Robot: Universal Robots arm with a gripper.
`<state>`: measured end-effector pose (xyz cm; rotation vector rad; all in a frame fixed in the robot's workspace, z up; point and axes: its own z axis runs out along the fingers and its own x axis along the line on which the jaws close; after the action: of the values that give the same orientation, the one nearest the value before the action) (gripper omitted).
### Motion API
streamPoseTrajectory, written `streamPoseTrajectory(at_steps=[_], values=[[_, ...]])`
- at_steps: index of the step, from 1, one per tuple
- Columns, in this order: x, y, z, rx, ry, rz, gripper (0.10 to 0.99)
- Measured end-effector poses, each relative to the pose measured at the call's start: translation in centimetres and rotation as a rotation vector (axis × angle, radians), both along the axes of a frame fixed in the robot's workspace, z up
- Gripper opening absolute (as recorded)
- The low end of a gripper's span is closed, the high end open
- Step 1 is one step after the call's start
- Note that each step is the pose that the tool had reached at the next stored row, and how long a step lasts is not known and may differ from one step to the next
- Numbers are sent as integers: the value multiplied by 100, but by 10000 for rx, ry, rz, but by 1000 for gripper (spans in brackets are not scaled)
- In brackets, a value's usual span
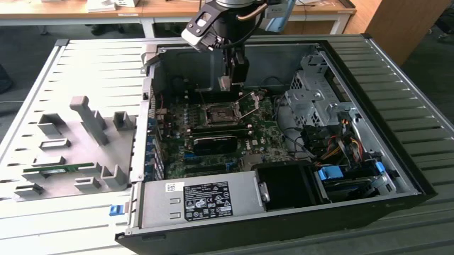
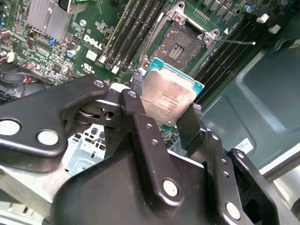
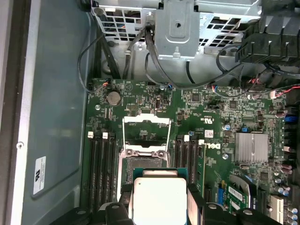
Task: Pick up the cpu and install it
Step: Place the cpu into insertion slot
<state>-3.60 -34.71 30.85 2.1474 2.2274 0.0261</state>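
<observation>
Gripper (image 2: 166, 103) clamped on the cpu (image 2: 171, 91), one finger (image 2: 138, 93) on each of two opposite edges, silver top facing both wrist views. The cpu hangs inside the open case (image 1: 369, 95), above the motherboard (image 3: 211, 108) and clear of the socket (image 2: 180, 44). The socket's metal frame (image 3: 145, 131) is flipped open.

cpu (image 2: 168, 96) — near edge behind jaws

White logo (image 2: 93, 41) on motherboard (image 2: 91, 16)
</observation>
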Motion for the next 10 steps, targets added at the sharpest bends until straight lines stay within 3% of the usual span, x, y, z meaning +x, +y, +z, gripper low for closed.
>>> streamPoseTrajectory(at_steps=[10], values=[[0, 0, -16, -30, -2, -1, 541]])
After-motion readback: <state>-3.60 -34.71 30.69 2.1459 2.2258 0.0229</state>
